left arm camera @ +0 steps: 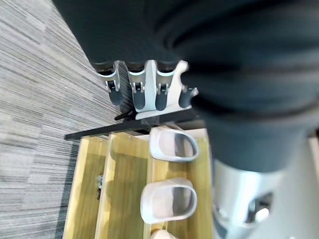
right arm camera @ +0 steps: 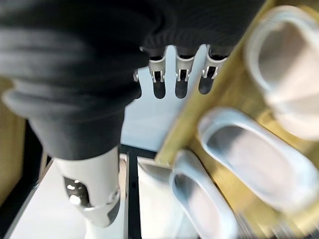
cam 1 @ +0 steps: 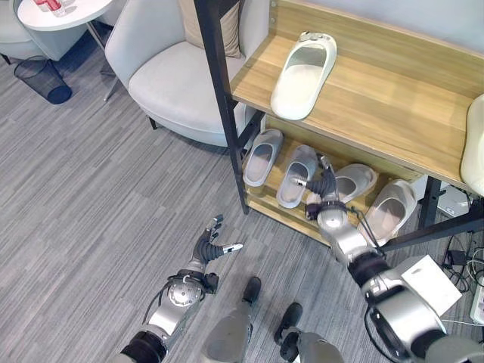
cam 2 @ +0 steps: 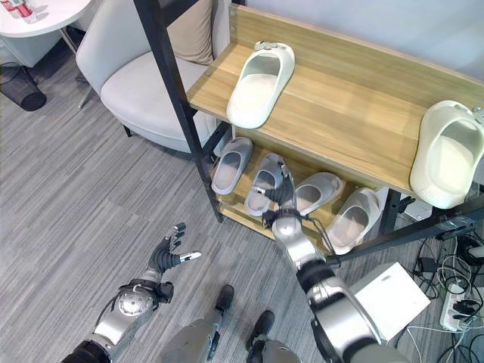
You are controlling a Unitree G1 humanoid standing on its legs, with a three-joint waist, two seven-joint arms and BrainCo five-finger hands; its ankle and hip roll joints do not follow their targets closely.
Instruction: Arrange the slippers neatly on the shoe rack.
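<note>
I see my right hand (cam 2: 281, 195) reaching among four grey slippers (cam 2: 230, 164) on the shoe rack's (cam 2: 348, 128) lower shelf, fingers straight, holding nothing. My left hand (cam 2: 168, 253) hangs open over the floor.

No words, numbers or signs can be read anywhere here. The slippers (cam 2: 259, 83) on the shoe rack (cam 2: 355, 113) are plain, with no marks that can be made out. The white box (cam 2: 389, 299) on the floor shows a blank top. The red cans (cam 1: 48, 4) on the round table (cam 1: 64, 17) are too small to read.
</note>
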